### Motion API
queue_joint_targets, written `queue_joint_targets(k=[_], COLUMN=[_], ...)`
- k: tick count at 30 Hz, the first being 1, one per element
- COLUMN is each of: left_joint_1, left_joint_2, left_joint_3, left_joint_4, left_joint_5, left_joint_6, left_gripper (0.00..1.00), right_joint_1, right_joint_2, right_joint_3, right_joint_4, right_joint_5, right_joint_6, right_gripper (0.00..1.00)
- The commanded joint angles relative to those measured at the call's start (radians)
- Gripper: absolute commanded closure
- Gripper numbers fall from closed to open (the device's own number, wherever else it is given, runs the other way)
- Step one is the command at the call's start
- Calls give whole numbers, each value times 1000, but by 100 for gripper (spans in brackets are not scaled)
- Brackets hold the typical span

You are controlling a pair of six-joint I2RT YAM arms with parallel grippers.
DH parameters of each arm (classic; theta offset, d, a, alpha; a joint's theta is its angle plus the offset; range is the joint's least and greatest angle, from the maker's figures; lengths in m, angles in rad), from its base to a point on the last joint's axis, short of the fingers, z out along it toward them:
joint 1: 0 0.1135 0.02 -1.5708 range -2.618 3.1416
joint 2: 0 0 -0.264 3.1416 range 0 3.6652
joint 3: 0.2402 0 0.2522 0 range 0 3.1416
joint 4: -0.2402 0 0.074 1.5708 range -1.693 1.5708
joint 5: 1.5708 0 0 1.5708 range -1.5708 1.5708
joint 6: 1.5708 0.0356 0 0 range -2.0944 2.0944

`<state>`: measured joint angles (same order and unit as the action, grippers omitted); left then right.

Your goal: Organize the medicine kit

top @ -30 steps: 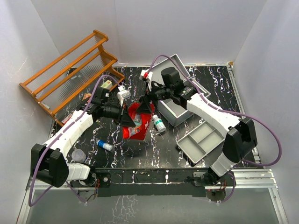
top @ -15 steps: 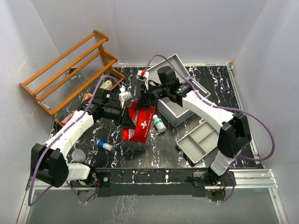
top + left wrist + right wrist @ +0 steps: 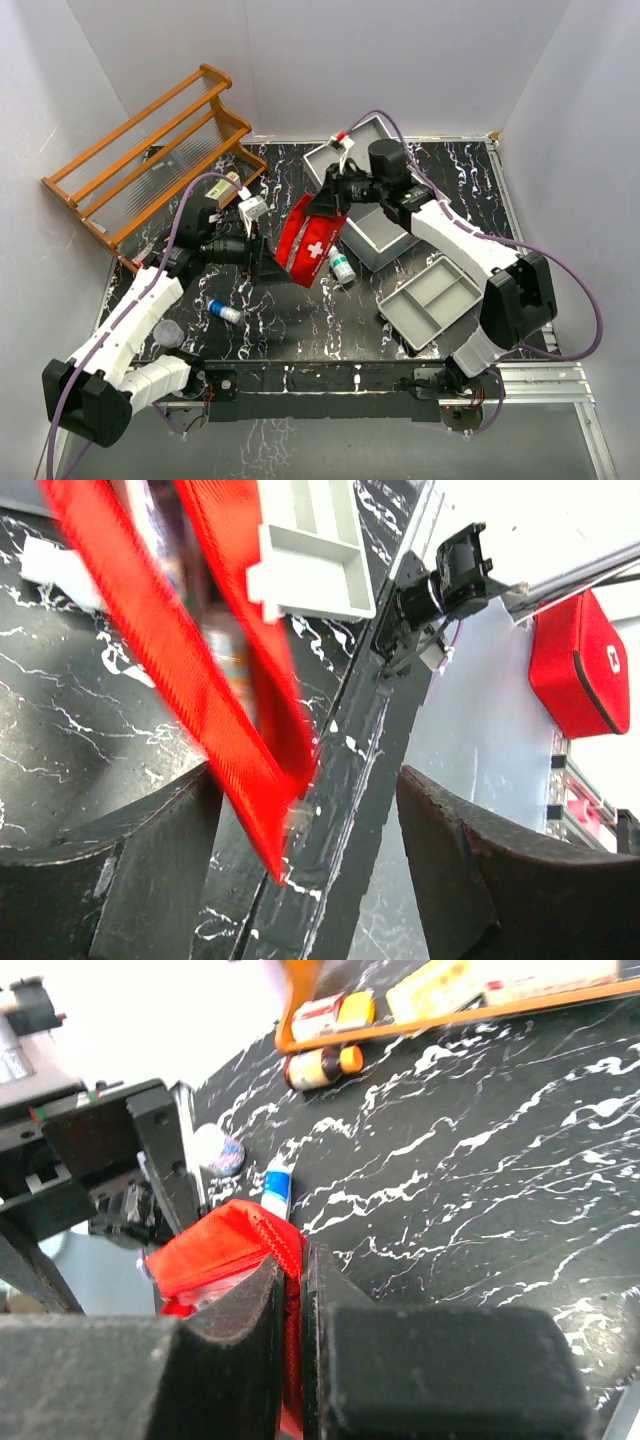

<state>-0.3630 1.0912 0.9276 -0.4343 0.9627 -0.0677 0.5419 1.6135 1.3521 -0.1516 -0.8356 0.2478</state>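
Observation:
A red pouch (image 3: 312,240) with a white cross hangs tilted above the table's middle. My right gripper (image 3: 334,198) is shut on its upper zip edge; in the right wrist view the red fabric (image 3: 220,1245) is pinched between the fingers of that gripper (image 3: 297,1305). My left gripper (image 3: 270,264) stands open at the pouch's lower left corner; in the left wrist view a red flap (image 3: 190,670) hangs between the spread fingers of the gripper (image 3: 300,880), gripped by neither. The light-grey medicine kit (image 3: 372,250) sits open just right of the pouch, lid (image 3: 352,150) tipped back.
A white bottle with a green band (image 3: 342,266) lies beside the kit. A grey divided tray (image 3: 432,300) lies at the near right. A blue-and-white tube (image 3: 224,311) and a clear cup (image 3: 168,332) lie near left. The wooden rack (image 3: 150,150) leans at far left.
My left gripper opened, let go of the red pouch and rose a little. My right gripper shut on the pouch's top edge.

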Motion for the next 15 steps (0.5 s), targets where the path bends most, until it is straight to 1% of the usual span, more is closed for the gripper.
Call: queue_joint_targets(k=[1, 2, 6, 9, 15], left_joint_1=[-5, -4, -4, -5, -4], left_joint_2=[-92, -106, -148, -171, -243], left_joint_3=[-81, -114, -183, -195, -256], left_joint_4=[206, 280, 473, 519, 711], left_joint_5=[8, 4, -51, -133, -245], left_joint_6=[-183, -224, -351, -361, -375], left_gripper=[31, 30, 28, 27, 27], right_joint_1=[-43, -45, -54, -57, -61], right_joint_2=[-114, -131, -178, -205, -243], right_joint_3=[-42, -50, -71, -76, -72], right_joint_4=[255, 269, 312, 336, 355], right_joint_5=[93, 115, 170, 190, 233], right_joint_6=[191, 209, 273, 311, 419], right_gripper=[100, 100, 100, 100, 100])
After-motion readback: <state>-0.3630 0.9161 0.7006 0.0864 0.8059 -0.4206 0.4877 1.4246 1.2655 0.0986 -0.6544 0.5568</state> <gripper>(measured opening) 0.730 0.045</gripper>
